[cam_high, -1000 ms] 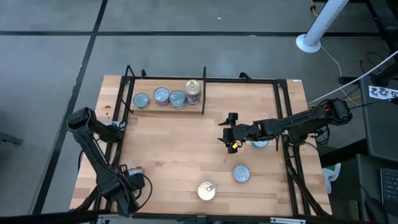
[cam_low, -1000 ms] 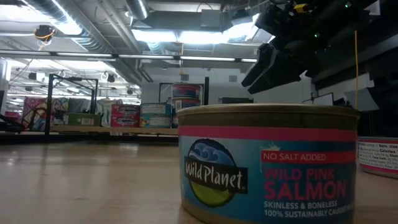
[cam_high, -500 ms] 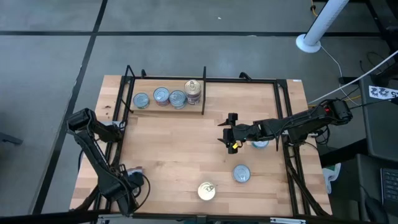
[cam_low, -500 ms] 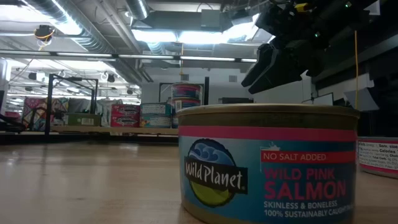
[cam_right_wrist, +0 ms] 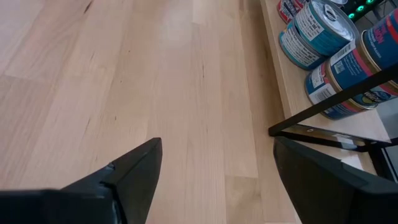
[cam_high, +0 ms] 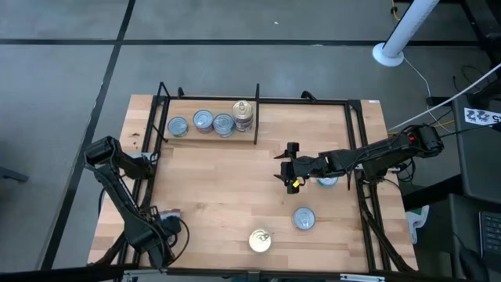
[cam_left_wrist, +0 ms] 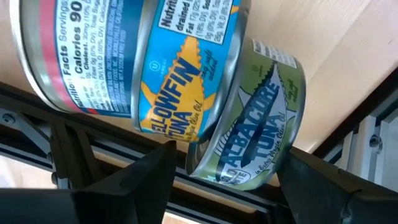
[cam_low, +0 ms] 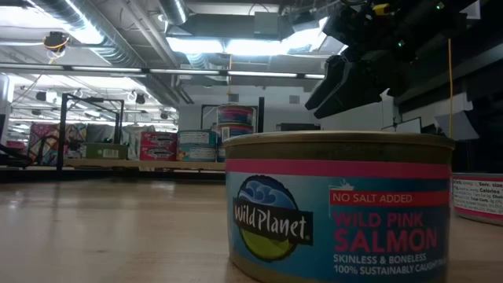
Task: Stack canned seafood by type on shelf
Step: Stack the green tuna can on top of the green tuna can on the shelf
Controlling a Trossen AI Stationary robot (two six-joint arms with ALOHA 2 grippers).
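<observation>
**Right tool hangs spread over the table as tins wait in two groups**

Before you lies the large light wooden table top [cam_high: 227, 196], with a thin black metal frame [cam_high: 362, 149] resting on it. Your right arm reaches in from the frame's right side, and its right tool [cam_high: 291, 168] hangs above the bare wood near the table's middle, fingers [cam_right_wrist: 130, 171] spread with nothing between them. Your left arm is folded at the table's left edge, its left tool [cam_left_wrist: 221, 177] low beside the frame; its fingers [cam_left_wrist: 146, 174] stand apart either side of a green-labelled albacore tuna tin [cam_left_wrist: 258, 124], which touches a blue-and-yellow yellowfin tuna tin [cam_left_wrist: 174, 74]. You cannot tell whether those fingers touch the tin.

At the back, left of the short black divider bar [cam_high: 257, 113], stands a row of three flat silver-blue-topped tins [cam_high: 202, 122] and a taller stack with a pale gold pull-tab top [cam_high: 243, 114]. In front, well apart, sit a silver-blue-topped tin [cam_high: 304, 218] and a gold-topped pink salmon tin [cam_high: 260, 240]; another silver-blue tin [cam_high: 327, 180] shows partly under your right arm.
</observation>
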